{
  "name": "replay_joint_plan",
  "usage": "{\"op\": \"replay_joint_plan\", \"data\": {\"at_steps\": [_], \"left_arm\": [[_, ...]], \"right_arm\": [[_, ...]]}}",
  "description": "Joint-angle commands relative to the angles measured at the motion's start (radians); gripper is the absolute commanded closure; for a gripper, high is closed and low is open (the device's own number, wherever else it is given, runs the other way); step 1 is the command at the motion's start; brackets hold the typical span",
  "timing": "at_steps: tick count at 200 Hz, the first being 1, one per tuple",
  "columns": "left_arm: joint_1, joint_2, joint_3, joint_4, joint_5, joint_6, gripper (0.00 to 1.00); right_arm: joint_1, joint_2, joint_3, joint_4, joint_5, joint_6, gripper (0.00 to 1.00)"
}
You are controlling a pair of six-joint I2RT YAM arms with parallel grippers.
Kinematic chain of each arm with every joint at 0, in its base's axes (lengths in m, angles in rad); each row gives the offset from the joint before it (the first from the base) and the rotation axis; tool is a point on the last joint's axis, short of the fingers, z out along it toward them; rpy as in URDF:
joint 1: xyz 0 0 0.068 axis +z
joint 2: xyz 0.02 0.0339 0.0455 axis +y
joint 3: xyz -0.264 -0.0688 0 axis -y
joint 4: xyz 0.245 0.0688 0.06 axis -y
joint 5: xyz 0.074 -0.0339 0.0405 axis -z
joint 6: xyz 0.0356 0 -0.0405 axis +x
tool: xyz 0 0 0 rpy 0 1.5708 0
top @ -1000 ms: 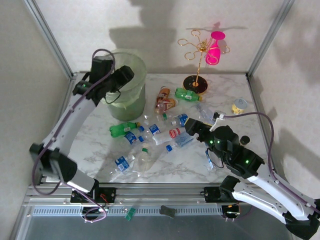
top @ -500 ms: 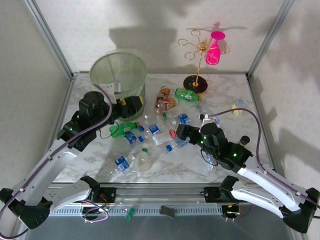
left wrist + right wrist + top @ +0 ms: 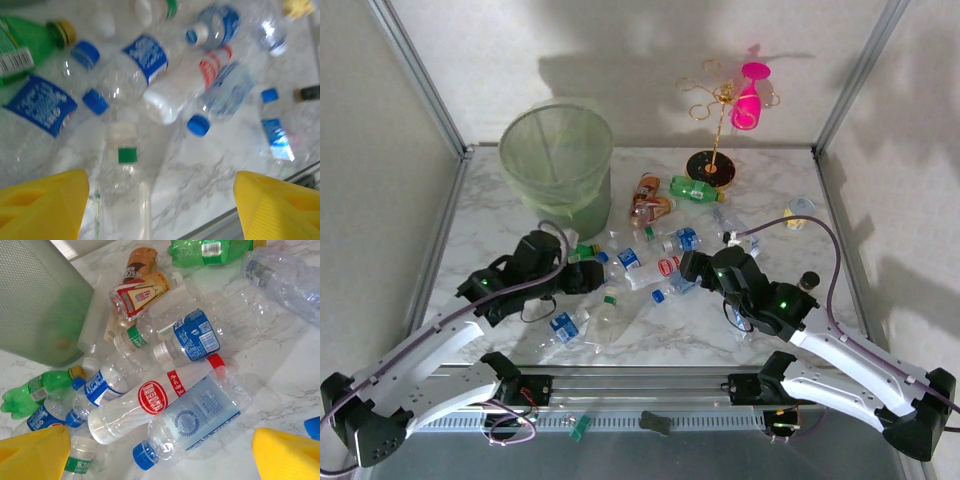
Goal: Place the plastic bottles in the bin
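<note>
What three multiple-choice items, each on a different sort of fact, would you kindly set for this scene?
1. Where on the table does the bin stand?
A. far left corner
B. near right corner
C. centre

2. What colour is the cap of the clear bottle with the pale blue label?
A. red
B. blue
C. yellow

3. How do the jaws of the right gripper stand?
A. shut on a bottle
B. shut on nothing
C. wide open, holding nothing

Key:
1 A, the top view has the bin at the far left corner.
2 B, the right wrist view shows a blue cap.
3 C, its yellow fingers sit far apart at the lower corners of the right wrist view.
</note>
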Motion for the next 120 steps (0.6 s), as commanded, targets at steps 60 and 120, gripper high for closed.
{"op": "replay_joint_plan", "data": {"at_steps": [60, 120], "left_arm": [[-0.242, 0.211, -0.055, -0.141, -0.145, -0.083, 0.29], [-0.31, 0.318, -0.071, -0.088, -0.17, -0.091, 0.26]], "right_arm": [[-0.029, -0.019, 0.033, -0.131, 0.161, 0.148, 0.05], [-0.054, -0.087, -0.005, -0.13, 0.168, 0.149, 0.03]]}}
